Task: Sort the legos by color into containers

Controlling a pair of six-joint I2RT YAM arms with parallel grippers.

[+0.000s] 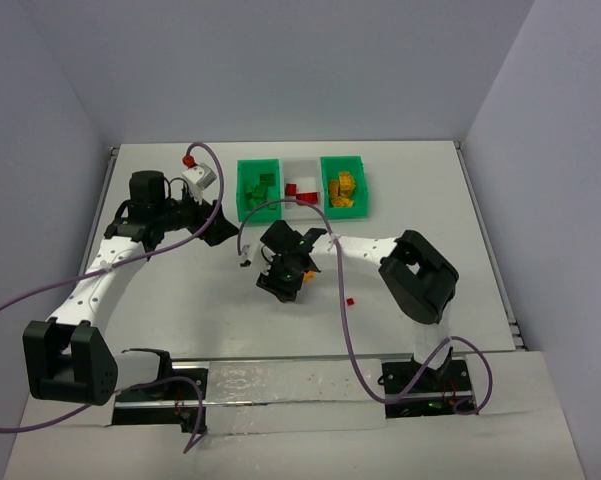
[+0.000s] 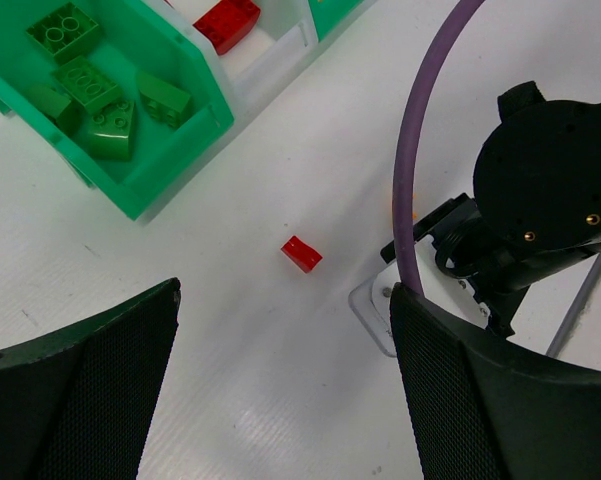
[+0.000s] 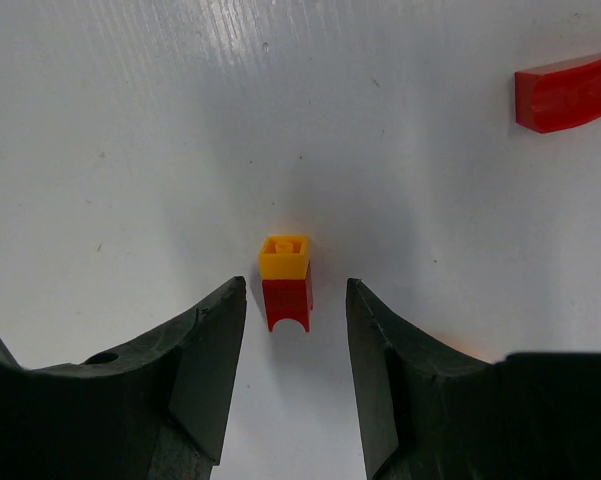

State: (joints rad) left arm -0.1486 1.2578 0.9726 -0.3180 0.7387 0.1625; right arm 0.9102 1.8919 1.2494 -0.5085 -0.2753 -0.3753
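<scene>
The containers stand in a row at the back: a green bin [image 1: 259,188] with green bricks [image 2: 90,90], a white middle bin [image 1: 302,185] with red pieces [image 2: 228,22], and a green bin [image 1: 344,185] with orange bricks. My right gripper [image 3: 295,290] is open, low over the table, its jaws either side of a small yellow brick [image 3: 285,257] stuck on a red piece [image 3: 288,305], not touching it. My left gripper [image 2: 285,400] is open and empty near the left bin. A small red piece [image 2: 301,254] lies on the table ahead of it.
A flat red piece [image 3: 568,90] lies beyond the right gripper. Another red bit [image 1: 350,300] lies on the table near the right arm. A purple cable [image 2: 420,150] crosses in front of the right arm's wrist [image 2: 550,190]. Walls enclose the table on three sides.
</scene>
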